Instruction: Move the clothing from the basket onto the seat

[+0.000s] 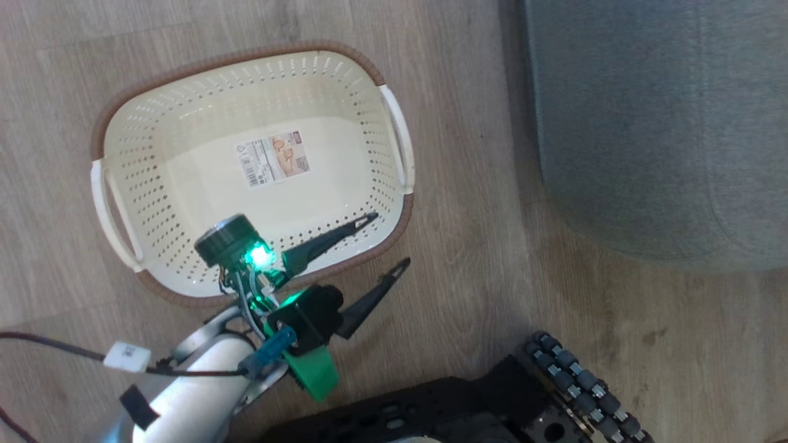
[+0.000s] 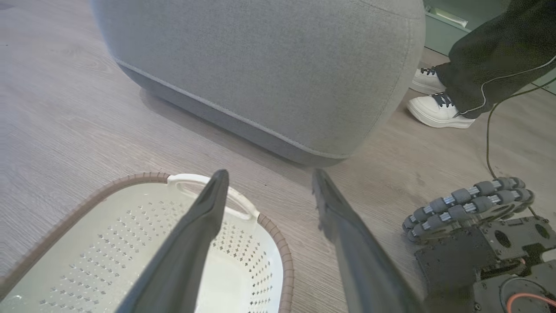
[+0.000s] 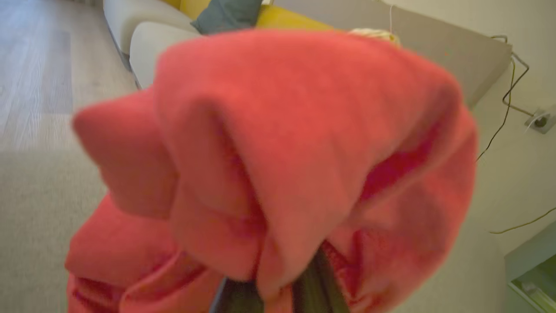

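Observation:
The cream basket with its brown rim lies on the wood floor, and its inside holds just a paper label. My left gripper is open over the basket's near right rim, one finger above the basket and the other above the floor, with nothing between them. The grey seat fills the upper right and rises just beyond the left fingers. Red clothing is bunched over my right gripper, which is shut on it; the fingertips are hidden under the fabric.
My dark base with its roller wheel sits at the bottom right, close to the left gripper. A person's white shoes and a thin cable are beside the seat's far corner. A pale sofa with yellow cushions stands further off.

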You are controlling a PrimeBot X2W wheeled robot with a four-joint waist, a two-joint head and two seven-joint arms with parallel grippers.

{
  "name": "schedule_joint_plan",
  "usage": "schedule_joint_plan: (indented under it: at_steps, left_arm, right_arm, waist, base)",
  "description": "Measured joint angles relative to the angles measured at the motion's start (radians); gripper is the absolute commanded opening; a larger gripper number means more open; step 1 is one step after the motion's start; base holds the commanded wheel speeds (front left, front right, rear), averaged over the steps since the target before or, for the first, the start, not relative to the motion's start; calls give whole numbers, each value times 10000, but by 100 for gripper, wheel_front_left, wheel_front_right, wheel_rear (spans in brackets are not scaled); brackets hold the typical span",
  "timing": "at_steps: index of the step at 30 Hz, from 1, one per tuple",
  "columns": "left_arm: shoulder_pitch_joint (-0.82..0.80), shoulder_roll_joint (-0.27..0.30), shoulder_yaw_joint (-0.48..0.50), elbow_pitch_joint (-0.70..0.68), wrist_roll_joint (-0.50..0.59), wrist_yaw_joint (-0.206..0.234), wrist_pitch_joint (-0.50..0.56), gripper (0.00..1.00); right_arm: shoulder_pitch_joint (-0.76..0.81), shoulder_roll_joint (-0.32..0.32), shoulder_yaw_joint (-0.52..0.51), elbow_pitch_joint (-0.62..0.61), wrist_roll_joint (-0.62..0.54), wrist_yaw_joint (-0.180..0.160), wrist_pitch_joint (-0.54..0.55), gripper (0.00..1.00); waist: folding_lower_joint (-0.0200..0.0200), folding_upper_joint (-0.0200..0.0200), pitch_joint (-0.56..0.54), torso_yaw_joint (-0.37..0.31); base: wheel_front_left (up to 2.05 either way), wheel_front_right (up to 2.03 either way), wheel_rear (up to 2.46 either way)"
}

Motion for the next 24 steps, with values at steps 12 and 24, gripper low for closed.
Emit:
schedule_joint_plan:
  at_steps: [12,24]
  left_arm:
    - [-85,-136,382,-52,2,6,0,100]
    - [-276,-458,389,-46,2,6,0,100]
  right_arm:
    - [-506,31,-10,2004,-1093,-2,0,0]
    - [-646,178,109,2011,-1179,-2,0,100]
  waist:
    - [0,0,394,343]
    - [0,0,204,370]
  base:
    - [0,0,0]
    - [0,0,0]
